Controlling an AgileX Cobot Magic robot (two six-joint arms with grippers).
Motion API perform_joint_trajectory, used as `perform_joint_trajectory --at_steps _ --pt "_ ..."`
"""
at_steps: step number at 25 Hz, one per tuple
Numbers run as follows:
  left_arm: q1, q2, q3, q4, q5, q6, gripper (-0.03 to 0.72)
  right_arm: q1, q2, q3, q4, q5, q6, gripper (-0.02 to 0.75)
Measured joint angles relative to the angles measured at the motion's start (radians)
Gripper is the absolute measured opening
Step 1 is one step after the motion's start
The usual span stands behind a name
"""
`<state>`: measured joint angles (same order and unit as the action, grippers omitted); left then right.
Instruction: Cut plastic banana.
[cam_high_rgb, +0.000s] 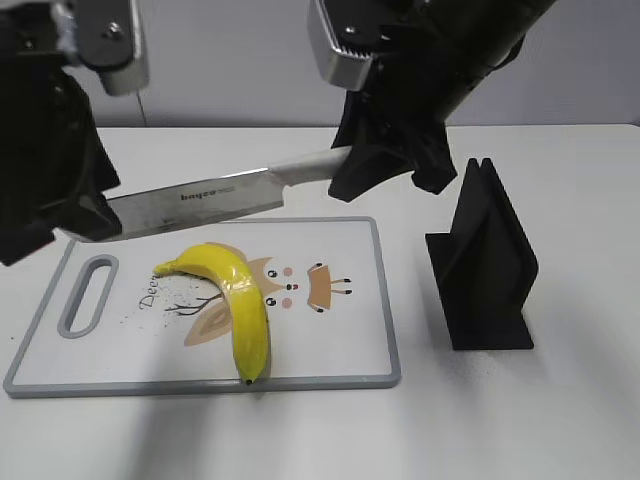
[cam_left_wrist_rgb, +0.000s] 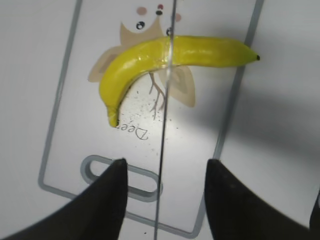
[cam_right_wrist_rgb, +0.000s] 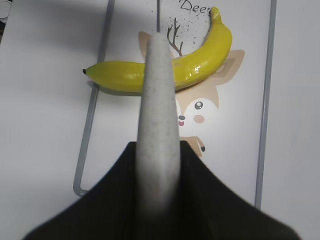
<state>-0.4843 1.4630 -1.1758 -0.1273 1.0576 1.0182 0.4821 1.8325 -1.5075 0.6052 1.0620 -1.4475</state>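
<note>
The plastic banana (cam_high_rgb: 245, 300) lies whole on the white cutting board (cam_high_rgb: 350, 330), its dark tip at the front edge. My right gripper (cam_high_rgb: 375, 165) is shut on the white handle of a kitchen knife (cam_high_rgb: 200, 200) and holds it level above the board. The blade reaches left, above the banana. My left gripper (cam_high_rgb: 85, 215) is open around the blade tip. In the left wrist view the blade (cam_left_wrist_rgb: 161, 190) runs edge-on between the spread fingers (cam_left_wrist_rgb: 165, 162), over the banana's (cam_left_wrist_rgb: 200, 50) middle. In the right wrist view the handle (cam_right_wrist_rgb: 160, 100) sits in the jaws (cam_right_wrist_rgb: 160, 145) over the banana (cam_right_wrist_rgb: 120, 75).
A black knife stand (cam_high_rgb: 485, 265) stands on the table right of the board. The board has a grey rim, a handle slot (cam_high_rgb: 88, 295) at its left end and a printed deer picture (cam_high_rgb: 300, 285). The table is white.
</note>
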Motion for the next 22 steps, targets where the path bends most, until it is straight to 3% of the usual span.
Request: perform_joint_trajectory --at_steps 6,8,11,13,22 --pt "0.0 0.114 -0.003 0.007 -0.032 0.005 0.451 0.0 0.014 0.0 0.0 -0.005 -0.004 0.188" --pt "0.0 0.121 -0.003 0.008 -0.043 0.006 0.351 0.0 0.028 0.0 -0.012 -0.005 -0.004 0.188" --pt "0.0 0.121 -0.003 0.011 -0.051 0.007 0.091 0.0 0.054 0.0 -0.025 -0.018 -0.004 0.188" --pt "0.0 0.121 -0.003 0.012 -0.065 0.008 0.006 0.0 0.063 0.0 -0.025 -0.036 -0.004 0.188" --pt "0.0 0.162 -0.003 0.027 -0.117 0.015 -0.008 -0.001 0.071 0.0 -0.037 -0.072 -0.009 0.188"
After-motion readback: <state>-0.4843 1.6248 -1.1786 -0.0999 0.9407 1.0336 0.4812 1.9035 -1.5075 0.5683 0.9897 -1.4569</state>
